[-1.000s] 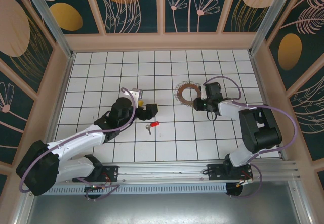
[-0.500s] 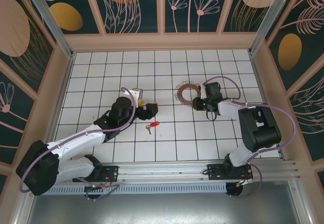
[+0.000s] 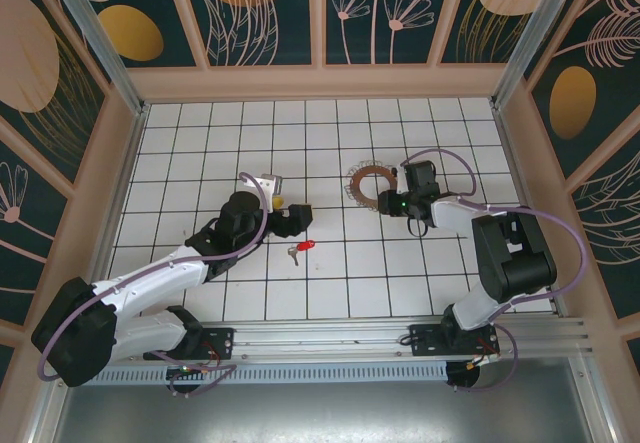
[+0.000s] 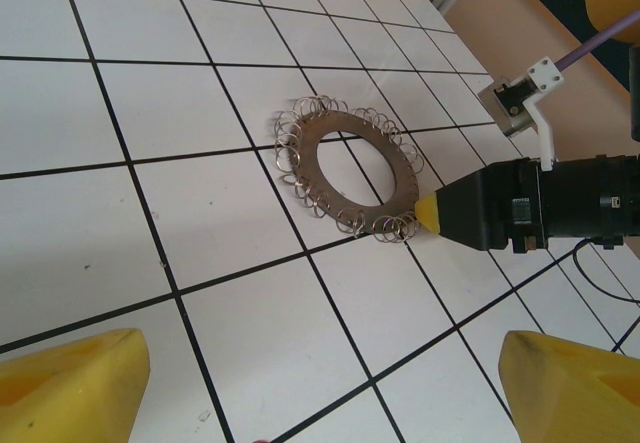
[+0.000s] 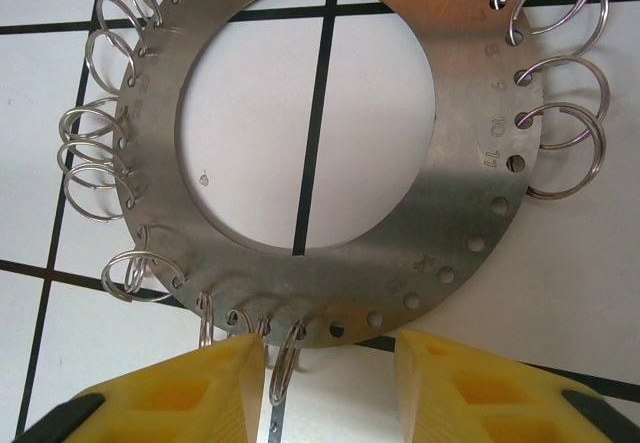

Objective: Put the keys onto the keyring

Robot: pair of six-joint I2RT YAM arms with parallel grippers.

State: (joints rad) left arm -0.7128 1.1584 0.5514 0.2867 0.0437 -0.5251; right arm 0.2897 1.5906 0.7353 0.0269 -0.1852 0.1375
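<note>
**Enclosure:** I see dark wall panels (image 3: pixel 260 13) painted with pale plant shapes and orange discs. They are framed in light wood and stand on the far, left and right sides.

**Table** (image 3: pixel 200 133)**:** white tiles with black grid lines. A metal rail (image 3: pixel 330 341) runs along the near edge.

**Left arm** (image 3: pixel 150 283)**:** reaches from the near left toward the centre. I read the left gripper (image 4: pixel 320 393) as spread wide. Its yellow fingers (image 4: pixel 70 388) sit at the two lower corners of its own camera with nothing between them, over bare tile.

**Right arm** (image 3: pixel 510 253)**:** bends in from the near right. The right gripper (image 5: pixel 330 363) is partly parted, with its tips at the right rim of the keyring (image 5: pixel 330 123). One wire loop (image 5: pixel 285 358) lies in the gap beside one finger, and I do not see it pinched.

**Keyring, overhead** (image 3: pixel 368 181)**:** flat on the tiles, just far of centre, with small wire loops round its rim.

**Key** (image 3: pixel 300 249)**:** red-headed, lying loose on a tile just near of the left gripper's tips, well apart from the keyring.
</note>
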